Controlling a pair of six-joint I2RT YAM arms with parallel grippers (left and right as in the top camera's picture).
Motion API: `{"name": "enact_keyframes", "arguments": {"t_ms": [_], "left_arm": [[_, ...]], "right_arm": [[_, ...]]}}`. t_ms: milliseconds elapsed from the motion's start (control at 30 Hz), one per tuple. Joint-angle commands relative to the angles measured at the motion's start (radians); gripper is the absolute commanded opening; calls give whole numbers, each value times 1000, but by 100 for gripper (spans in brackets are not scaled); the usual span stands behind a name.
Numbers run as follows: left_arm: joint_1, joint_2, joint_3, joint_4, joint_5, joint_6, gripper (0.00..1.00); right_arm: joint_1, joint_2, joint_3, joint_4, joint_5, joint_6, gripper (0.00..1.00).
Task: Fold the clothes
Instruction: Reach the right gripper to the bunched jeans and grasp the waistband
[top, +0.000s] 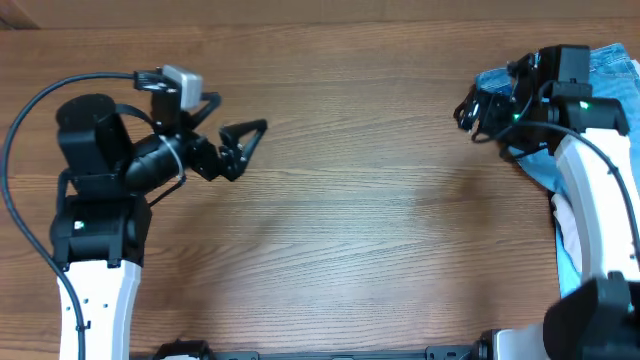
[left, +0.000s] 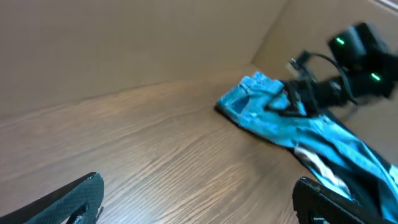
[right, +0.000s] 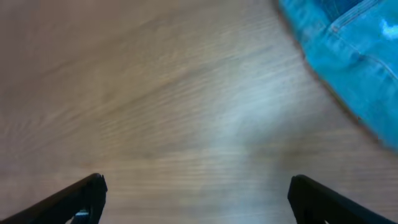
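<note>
Right gripper (right: 196, 190) spread wide, empty, over the table (right: 155, 93) (left gripper (top: 250, 148) likewise, well apart); jeans (top: 612, 66) lie bunched beside and under its arm (top: 590, 190), so a pinch there risks catching several layers or snagging the arm.

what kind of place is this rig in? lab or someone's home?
Likely a lab bench, not a home: a plain wood-grain table, a left arm and right arm mounted at its edge, and jeans bunched by the right arm as test material.
</note>
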Motion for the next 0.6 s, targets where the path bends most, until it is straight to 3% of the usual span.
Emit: {"name": "enact_keyframes", "arguments": {"t_ms": [0, 167, 267, 567], "left_arm": [[-92, 2, 26, -2, -125, 80, 100], [-125, 10, 26, 34, -134, 80, 100], [-125, 47, 26, 24, -148, 64, 100], [-126, 191, 26, 3, -95, 10, 100]], "right_arm": [[-87, 50, 111, 31, -9, 100, 93], [-179, 140, 241, 85, -5, 134, 88], [-199, 190, 260, 229, 3, 40, 88], [-200, 401, 260, 467, 255, 5, 92]]}}
